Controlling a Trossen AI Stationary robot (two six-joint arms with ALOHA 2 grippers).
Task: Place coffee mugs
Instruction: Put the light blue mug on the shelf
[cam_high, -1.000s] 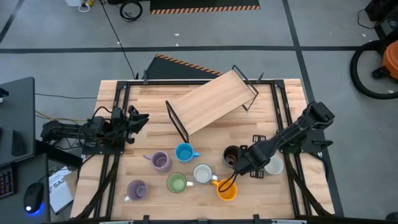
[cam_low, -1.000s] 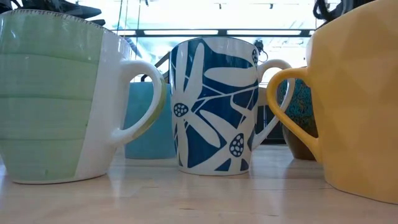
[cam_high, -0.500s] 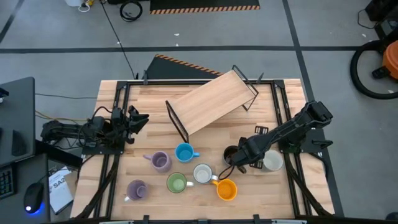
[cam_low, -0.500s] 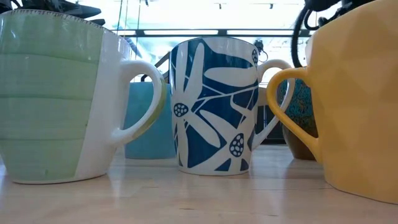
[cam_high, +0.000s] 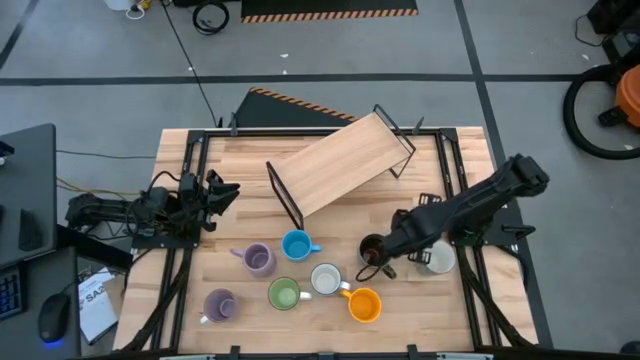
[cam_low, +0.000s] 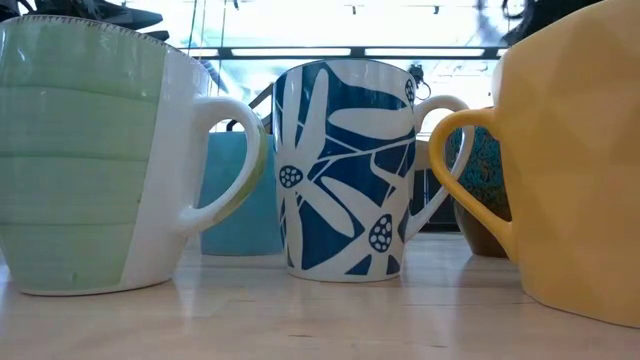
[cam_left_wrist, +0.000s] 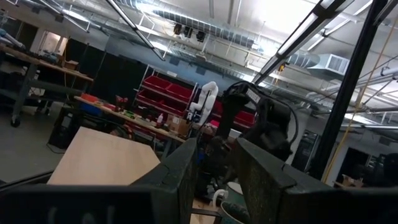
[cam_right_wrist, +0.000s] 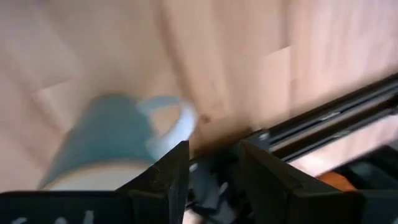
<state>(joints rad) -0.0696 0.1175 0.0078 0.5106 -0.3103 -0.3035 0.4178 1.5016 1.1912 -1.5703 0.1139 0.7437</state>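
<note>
Eight mugs, apparently; one rack.

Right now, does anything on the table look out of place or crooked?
Yes. The light wooden shelf with black metal legs sits skewed to the table's edges, and in the high view it seems to lie tipped over. The small round mugs all stand upright. Nothing looks spilled or broken.

You have eight mugs upright at the near side of the table: dark brown mug just beside the right jaws, one white mug behind them, then orange mug, second white mug, green mug, blue mug, and two lilac mugs farthest off.
</note>
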